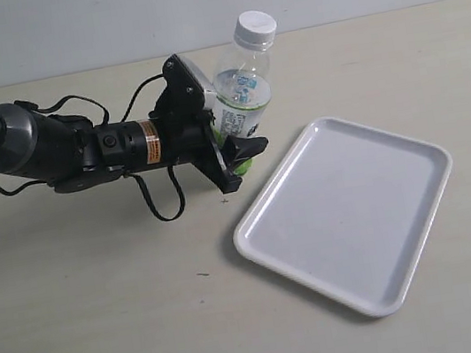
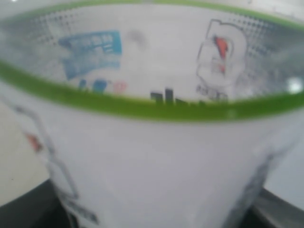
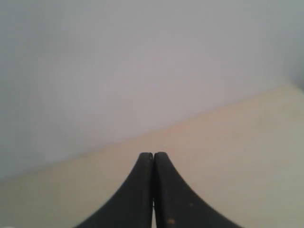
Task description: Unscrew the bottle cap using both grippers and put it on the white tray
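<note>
The clear bottle [image 1: 242, 95] with its white-and-green label leans to the right, held off the table. My left gripper [image 1: 229, 146] is shut on the bottle's lower body, one black finger [image 1: 245, 150] showing in front of the label. The white ribbed bottle cap [image 1: 254, 28] sits on the neck at the top. In the left wrist view the label [image 2: 152, 156] fills the picture, with a green band across it. The white tray [image 1: 346, 210] lies on the table to the right of the bottle. My right gripper [image 3: 153, 154] is shut with nothing in it, facing bare table and wall, and is out of the exterior view.
The beige table [image 1: 105, 313] stretches around the tray and the arm. Black cables [image 1: 162, 208] loop under the left arm. A pale wall [image 1: 103, 18] runs along the table's far edge.
</note>
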Controlling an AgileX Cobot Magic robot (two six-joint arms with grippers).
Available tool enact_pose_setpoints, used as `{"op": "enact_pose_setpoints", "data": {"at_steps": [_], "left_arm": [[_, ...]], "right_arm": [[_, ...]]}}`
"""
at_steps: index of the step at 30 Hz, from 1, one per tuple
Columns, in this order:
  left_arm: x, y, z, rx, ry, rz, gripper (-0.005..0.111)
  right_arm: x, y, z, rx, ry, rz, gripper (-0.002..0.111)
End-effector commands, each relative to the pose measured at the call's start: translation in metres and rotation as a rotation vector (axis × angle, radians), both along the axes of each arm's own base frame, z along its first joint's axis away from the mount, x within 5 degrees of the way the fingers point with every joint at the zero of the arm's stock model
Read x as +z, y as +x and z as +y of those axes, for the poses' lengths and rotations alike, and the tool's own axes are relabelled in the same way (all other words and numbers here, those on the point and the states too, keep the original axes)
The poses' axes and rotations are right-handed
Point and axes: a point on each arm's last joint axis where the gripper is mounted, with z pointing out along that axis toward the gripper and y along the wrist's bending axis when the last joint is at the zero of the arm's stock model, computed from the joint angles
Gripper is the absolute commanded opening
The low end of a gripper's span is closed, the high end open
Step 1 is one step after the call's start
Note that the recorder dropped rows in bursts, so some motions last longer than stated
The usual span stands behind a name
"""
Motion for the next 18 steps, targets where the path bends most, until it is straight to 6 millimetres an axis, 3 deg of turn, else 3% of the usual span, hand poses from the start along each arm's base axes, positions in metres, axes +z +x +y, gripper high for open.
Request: {"op": "enact_pose_setpoints", "data": {"at_steps": [1,7,13,16,18], "left_arm": [[0.001,0.0,0.002,-0.005,0.022,-0.008,0.0],[0.0,-0.002,0.002,-0.038,0.049,-0.042,0.0],[0.0,-0.002,0.002,-0.04,0.05,-0.042,0.0],[0.0,-0.002,0.002,-0.042,0.051,-0.043,0.0],[0.0,-0.002,0.002,-0.044,0.052,-0.043,0.0]], "right_arm": [[0.0,0.064,0.019,0.44,0.08,0.315,0.0],[-0.023,0.126,0.05,0.669,0.093,0.493,0.0],[-0.054,0.155,0.106,0.815,-0.03,0.608,0.002],[-0.066,0.161,0.129,0.883,-0.086,0.637,0.014],[-0.071,0.163,0.142,0.93,-0.136,0.647,0.028]]}}
